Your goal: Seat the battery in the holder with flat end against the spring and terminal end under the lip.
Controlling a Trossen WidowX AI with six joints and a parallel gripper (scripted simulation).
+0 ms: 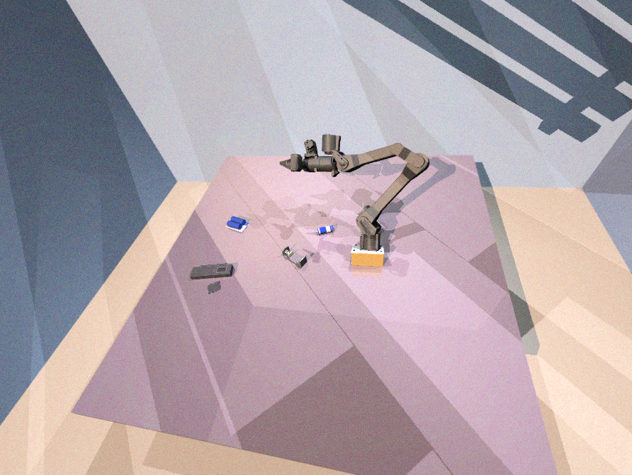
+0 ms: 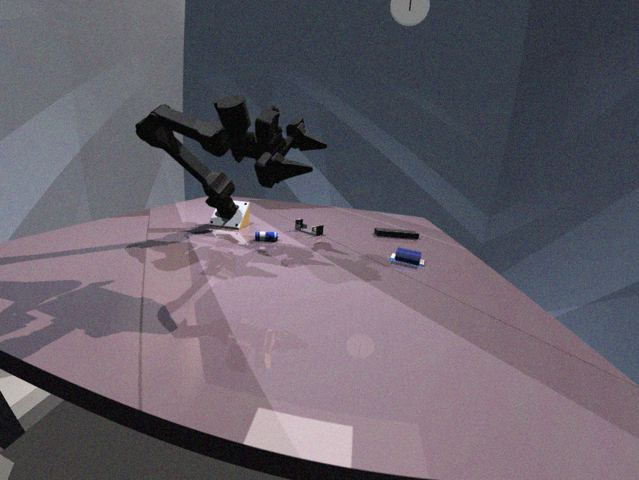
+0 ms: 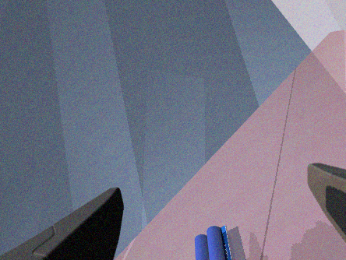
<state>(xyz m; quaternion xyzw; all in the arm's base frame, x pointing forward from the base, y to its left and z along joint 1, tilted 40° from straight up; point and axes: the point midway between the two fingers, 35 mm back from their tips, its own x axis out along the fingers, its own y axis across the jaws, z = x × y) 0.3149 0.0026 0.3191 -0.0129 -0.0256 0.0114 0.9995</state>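
Table top: a pink surface (image 1: 326,327) (image 2: 330,320) (image 3: 238,195) with thin dark lines running across it; it bears the arm's base and the loose items.
Arm: dark and jointed (image 1: 392,193) (image 2: 190,164), extended level above the table, its foot on an orange base with a white top plate (image 1: 366,258) (image 2: 244,218).
Gripper: (image 1: 281,163) (image 2: 319,157) (image 3: 215,178) raised well clear of the table, fingers spread wide, nothing between them; released.
Remote-like black case: (image 1: 211,271) (image 2: 396,233) lying flat, well apart from the base.
Holder: (image 1: 295,257) (image 2: 309,229) on the table, an end wall upright at each end, no battery seated in it.
Blue pair of cylinders: (image 1: 236,222) (image 2: 407,255) (image 3: 213,245) side by side on a small white and blue card.
Battery: blue with a white band (image 1: 325,230) (image 2: 266,236), lying on its side on the table between the holder and the arm's base, touching neither.
Small dark plate: (image 1: 214,287) flat, just beside the black case.
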